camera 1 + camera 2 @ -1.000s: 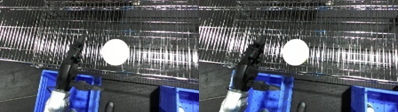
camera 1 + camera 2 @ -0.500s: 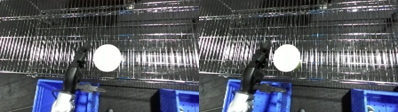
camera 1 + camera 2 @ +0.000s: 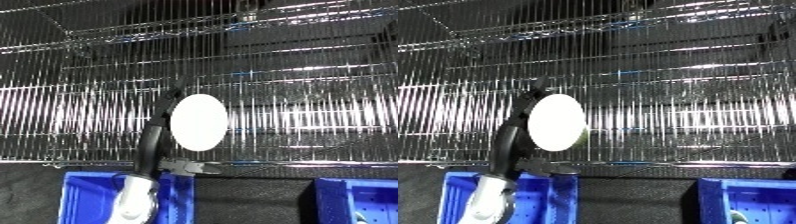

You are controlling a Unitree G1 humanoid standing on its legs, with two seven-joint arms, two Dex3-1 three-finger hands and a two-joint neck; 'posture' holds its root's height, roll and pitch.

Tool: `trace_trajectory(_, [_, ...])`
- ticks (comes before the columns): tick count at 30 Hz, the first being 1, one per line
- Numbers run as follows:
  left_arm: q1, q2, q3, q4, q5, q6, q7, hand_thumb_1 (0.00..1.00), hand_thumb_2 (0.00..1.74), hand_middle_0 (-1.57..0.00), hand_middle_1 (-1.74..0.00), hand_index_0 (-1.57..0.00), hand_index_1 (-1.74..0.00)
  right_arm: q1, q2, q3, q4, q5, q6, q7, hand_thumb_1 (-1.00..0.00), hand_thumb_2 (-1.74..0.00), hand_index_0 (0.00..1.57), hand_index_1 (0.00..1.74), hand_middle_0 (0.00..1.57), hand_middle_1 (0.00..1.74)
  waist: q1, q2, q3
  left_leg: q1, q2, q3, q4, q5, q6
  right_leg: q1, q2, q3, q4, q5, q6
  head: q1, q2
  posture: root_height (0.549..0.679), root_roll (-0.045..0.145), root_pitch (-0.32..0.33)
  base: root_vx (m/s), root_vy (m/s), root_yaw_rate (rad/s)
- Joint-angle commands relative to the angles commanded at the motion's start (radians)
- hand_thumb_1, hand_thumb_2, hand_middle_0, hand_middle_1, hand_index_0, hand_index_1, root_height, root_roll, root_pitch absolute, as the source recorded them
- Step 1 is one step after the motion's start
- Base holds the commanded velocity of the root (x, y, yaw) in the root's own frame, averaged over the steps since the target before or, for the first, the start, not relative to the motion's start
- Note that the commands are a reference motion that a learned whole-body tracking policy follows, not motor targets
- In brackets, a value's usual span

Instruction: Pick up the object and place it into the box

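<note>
White oval object (image 3: 199,122) at frame centre, against wire rack (image 3: 302,75). Left hand (image 3: 165,114) just left of it, black fingers running up along object's left edge; looks like touching, but whether fingers curl round it cannot tell. Forearm (image 3: 135,192) rises from lower left over blue bin (image 3: 80,200). Second blue bin (image 3: 360,202) at lower right. Right hand not visible.

A wire shelf (image 3: 293,115) of shiny metal rods fills most of the view. Below its front edge lies a dark floor (image 3: 258,192), possibly textured. Another wire tier (image 3: 178,25) sits above.
</note>
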Motion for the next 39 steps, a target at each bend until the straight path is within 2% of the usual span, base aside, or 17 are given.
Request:
trace_trajectory(7, [-0.040,-0.008,0.004,0.035,-0.027,0.006,0.000,0.45,0.78,-0.71,-0.78,-0.71,-0.78,0.003,0.009,0.006,-0.008,-0.005,-0.004,-0.004,0.00,0.00,0.00,0.00,0.00,0.00,-0.013,-0.002,0.000,0.004,0.001,0.006,0.000,-0.004,-0.0019,0.002,-0.0013,0.005,-0.007,0.001,0.0009,-0.016,0.002,0.636,0.002,0.136,-0.001,0.008,-0.012])
trace_trajectory(13, [-0.054,-0.007,0.012,0.056,-0.015,0.007,0.015,0.75,1.30,-1.18,-1.30,-1.18,-1.30,0.006,0.018,0.013,-0.015,-0.006,-0.010,-0.015,0.00,0.00,0.00,0.00,0.00,0.00,-0.014,0.000,0.000,0.011,0.000,0.007,-0.004,-0.005,-0.0036,0.007,-0.0043,0.004,-0.010,-0.003,-0.0003,-0.014,-0.007,0.636,0.005,0.134,-0.005,0.002,0.011])
trace_trajectory(18, [-0.040,-0.009,0.022,0.076,-0.037,0.010,0.020,0.75,1.30,-1.18,-1.30,-1.18,-1.30,0.004,0.023,0.015,-0.008,-0.023,0.003,-0.021,0.00,0.00,0.00,0.00,0.00,0.00,-0.009,0.002,0.000,0.037,-0.001,0.005,-0.026,0.000,-0.0074,0.029,-0.0062,-0.001,-0.026,-0.005,-0.0023,-0.021,-0.019,0.638,0.007,0.126,0.001,0.021,0.020])
trace_trajectory(24, [-0.006,-0.013,0.030,0.094,-0.045,-0.016,-0.012,0.75,1.30,-1.18,-1.30,-1.18,-1.30,0.013,0.033,0.016,0.016,-0.027,-0.013,0.001,0.00,0.00,0.00,0.00,0.00,0.00,0.006,-0.003,0.000,0.083,0.003,0.002,-0.071,0.015,-0.0143,0.076,-0.0120,-0.010,-0.067,0.003,0.0022,-0.034,-0.034,0.643,0.008,0.111,0.012,-0.009,0.049])
trace_trajectory(28, [0.030,-0.015,0.047,0.073,-0.144,-0.010,-0.047,0.75,1.30,-1.18,-1.30,-1.18,-1.30,0.024,0.041,0.009,0.018,-0.019,-0.021,0.002,0.00,0.00,0.00,0.00,0.00,0.00,0.021,0.000,0.000,0.102,-0.002,-0.005,-0.083,0.015,-0.0143,0.098,-0.0199,-0.018,-0.078,0.002,0.0023,-0.005,-0.030,0.645,0.010,0.103,0.011,-0.041,0.108])
trace_trajectory(30, [0.064,-0.022,0.065,0.044,-0.222,-0.011,-0.082,0.75,1.30,-1.18,-1.30,-1.18,-1.30,0.033,0.047,0.004,0.016,-0.014,-0.026,-0.006,0.00,0.00,0.00,0.00,0.00,0.00,0.030,0.004,0.000,0.105,-0.007,-0.010,-0.080,0.011,-0.0125,0.103,-0.0247,-0.023,-0.078,0.000,0.0010,0.024,-0.029,0.646,0.012,0.100,0.000,-0.044,0.130])
trace_trajectory(33, [0.140,-0.046,0.081,-0.034,-0.277,-0.036,-0.130,0.75,1.30,-1.18,-1.30,-1.18,-1.30,0.049,0.052,-0.010,0.006,-0.003,-0.028,-0.031,0.00,0.00,0.00,0.00,0.00,0.00,0.048,0.021,0.000,0.102,-0.020,-0.018,-0.072,0.006,-0.0087,0.103,-0.0333,-0.032,-0.067,-0.007,-0.0045,0.074,-0.037,0.646,0.018,0.099,-0.014,-0.024,0.157])
trace_trajectory(36, [0.223,-0.066,0.085,-0.150,-0.274,-0.051,-0.119,0.75,1.30,-1.18,-1.30,-1.18,-1.30,0.067,0.047,-0.031,-0.001,0.006,-0.027,-0.055,0.00,0.00,0.00,0.00,0.00,0.00,0.071,0.043,0.000,0.099,-0.040,-0.028,-0.070,0.007,-0.0050,0.102,-0.0431,-0.040,-0.056,-0.014,-0.0110,0.128,-0.038,0.645,0.024,0.099,-0.014,-0.012,0.197])
trace_trajectory(39, [0.296,-0.065,0.098,-0.281,-0.251,-0.047,-0.083,0.75,1.30,-1.18,-1.30,-1.18,-1.30,0.088,0.042,-0.049,0.003,0.016,-0.031,-0.067,0.00,0.00,0.00,0.00,0.00,0.00,0.093,0.062,0.000,0.097,-0.057,-0.040,-0.073,0.009,-0.0031,0.103,-0.0517,-0.051,-0.053,-0.018,-0.0147,0.181,-0.042,0.646,0.030,0.100,-0.016,-0.024,0.199])
